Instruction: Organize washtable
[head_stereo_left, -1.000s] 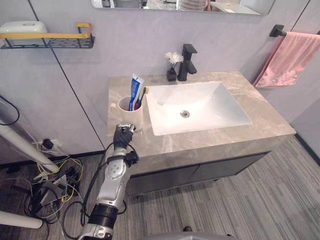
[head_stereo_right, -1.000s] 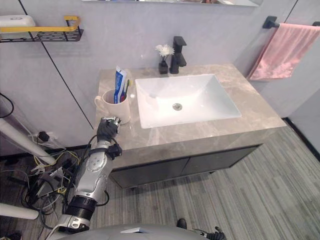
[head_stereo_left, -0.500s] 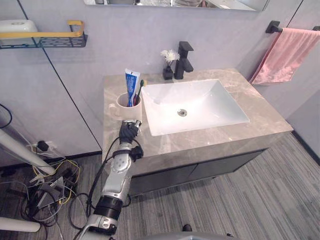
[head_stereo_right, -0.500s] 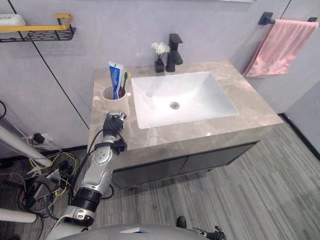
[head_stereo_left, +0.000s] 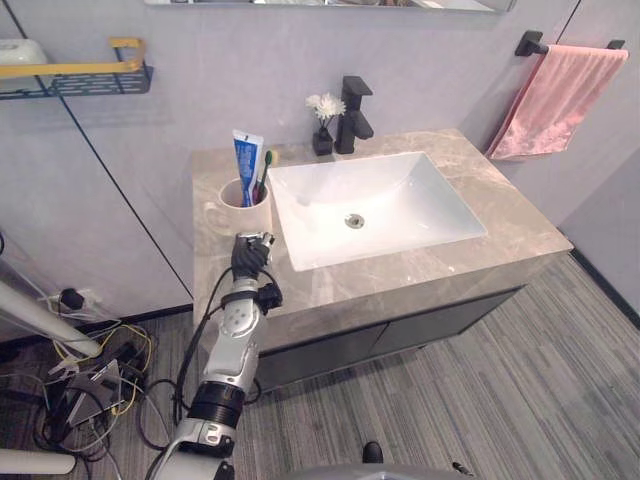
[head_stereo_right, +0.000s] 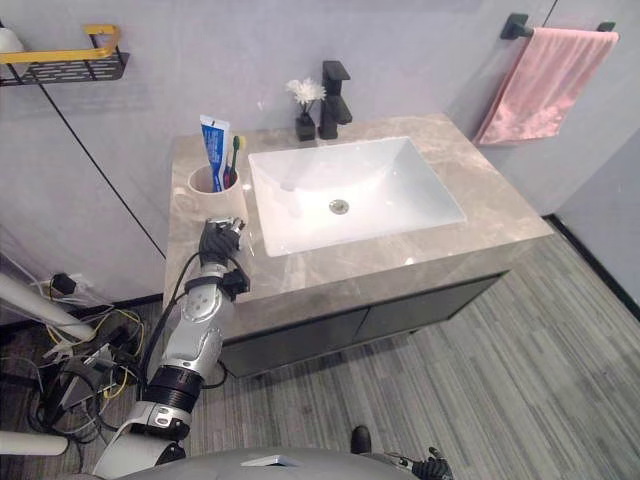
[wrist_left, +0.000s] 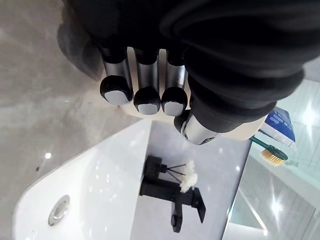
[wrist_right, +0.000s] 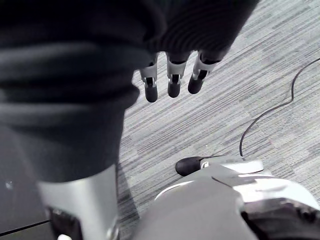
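- Cup (head_stereo_left: 243, 214) stands upright on countertop (head_stereo_left: 500, 215), at the left edge of the white sink (head_stereo_left: 400, 205); toothpaste tube (head_stereo_left: 245, 165) and toothbrush (head_stereo_left: 264, 172) stand inside it.
- Left hand (head_stereo_left: 250, 260) sits on the counter just in front of the cup, fingers (wrist_left: 148, 97) curled in, nothing in its grasp.
- Right hand (wrist_right: 172, 75) hangs over the grey floor (wrist_right: 250, 75), fingers loosely straight, empty.
- Black faucet (head_stereo_left: 354, 115) and small flower vase (head_stereo_left: 323, 128) at the back edge.
- Pink towel (head_stereo_left: 555, 100) on the right wall.
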